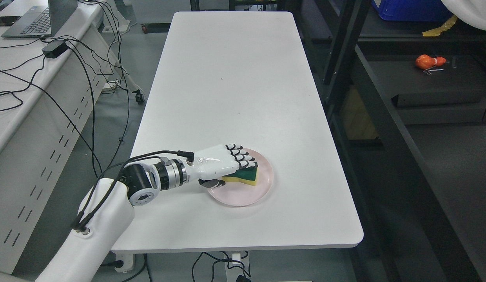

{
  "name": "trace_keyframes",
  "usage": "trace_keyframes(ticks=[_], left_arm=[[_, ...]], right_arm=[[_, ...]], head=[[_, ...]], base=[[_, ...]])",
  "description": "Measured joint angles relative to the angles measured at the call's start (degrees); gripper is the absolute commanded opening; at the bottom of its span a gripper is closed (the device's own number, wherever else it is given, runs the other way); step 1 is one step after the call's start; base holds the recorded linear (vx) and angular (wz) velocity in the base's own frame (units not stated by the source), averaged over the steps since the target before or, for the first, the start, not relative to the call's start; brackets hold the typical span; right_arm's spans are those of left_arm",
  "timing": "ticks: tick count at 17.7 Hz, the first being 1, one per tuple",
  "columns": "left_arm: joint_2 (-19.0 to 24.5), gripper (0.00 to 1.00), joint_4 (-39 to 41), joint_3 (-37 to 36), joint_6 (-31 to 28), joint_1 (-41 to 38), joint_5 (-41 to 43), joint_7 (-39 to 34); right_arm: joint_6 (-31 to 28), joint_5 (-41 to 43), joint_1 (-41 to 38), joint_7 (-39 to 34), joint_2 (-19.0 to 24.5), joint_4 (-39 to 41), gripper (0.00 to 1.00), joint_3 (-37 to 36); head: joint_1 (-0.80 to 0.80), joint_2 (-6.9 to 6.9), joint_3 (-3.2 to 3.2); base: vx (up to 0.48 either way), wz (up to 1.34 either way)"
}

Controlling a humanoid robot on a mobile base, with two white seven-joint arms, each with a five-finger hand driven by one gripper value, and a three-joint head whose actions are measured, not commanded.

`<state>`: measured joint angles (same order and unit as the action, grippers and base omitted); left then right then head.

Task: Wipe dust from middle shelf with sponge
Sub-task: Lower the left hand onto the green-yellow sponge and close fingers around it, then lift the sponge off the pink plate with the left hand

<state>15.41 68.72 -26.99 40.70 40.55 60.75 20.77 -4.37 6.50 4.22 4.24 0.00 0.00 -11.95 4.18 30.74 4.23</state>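
Observation:
A yellow sponge (246, 178) with a green scouring top lies on a pink plate (243, 200) near the front of the white table (227, 78). My left hand (232, 170) reaches in from the lower left and sits on the sponge. Its four fingers (243, 156) lie over the green top and the thumb presses the sponge's near left edge, so the sponge is pinched while still resting on the plate. The black shelf unit (423, 94) stands to the right of the table. My right arm is out of view.
An orange object (429, 61) lies on a shelf board of the black unit, and a blue bin (407, 9) sits higher up. A side desk on the left carries a laptop (35, 19) and trailing black cables (82, 78).

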Motion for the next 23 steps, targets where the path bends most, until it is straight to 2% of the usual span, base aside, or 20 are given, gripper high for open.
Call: trace_keyframes(ticks=[3,4,6,11,23], left_arm=[[-0.4,0.62,-0.3,0.57,-0.05,0.0,0.41,2.03],[-0.51,0.53,-0.37,0.79,-0.11,-0.06,0.48,2.31],[-0.69,0.42,-0.48,1.55,-0.09,-0.34,0.51,2.64],[-1.1,0.02,-0.67,4.96,2.66,-1.55,-1.97,3.35],[-2.33,0.0,2.14,16.92,4.28,-4.21,-10.76,3.35]], right_arm=[[0.0,0.0,0.0,0.0,0.0,0.0,1.0,0.0],[0.0,0.0,0.0,0.0,0.0,0.0,1.0,0.0],[0.0,0.0,0.0,0.0,0.0,0.0,1.0,0.0],[0.0,0.0,0.0,0.0,0.0,0.0,1.0,-0.01],[0.0,0.0,0.0,0.0,0.0,0.0,1.0,-0.01]], head=[[0.0,0.0,0.0],[0.0,0.0,0.0],[0.0,0.0,0.0],[0.0,0.0,0.0],[0.0,0.0,0.0]], base=[[0.0,0.0],[0.0,0.0],[0.0,0.0],[0.0,0.0],[0.0,0.0]])
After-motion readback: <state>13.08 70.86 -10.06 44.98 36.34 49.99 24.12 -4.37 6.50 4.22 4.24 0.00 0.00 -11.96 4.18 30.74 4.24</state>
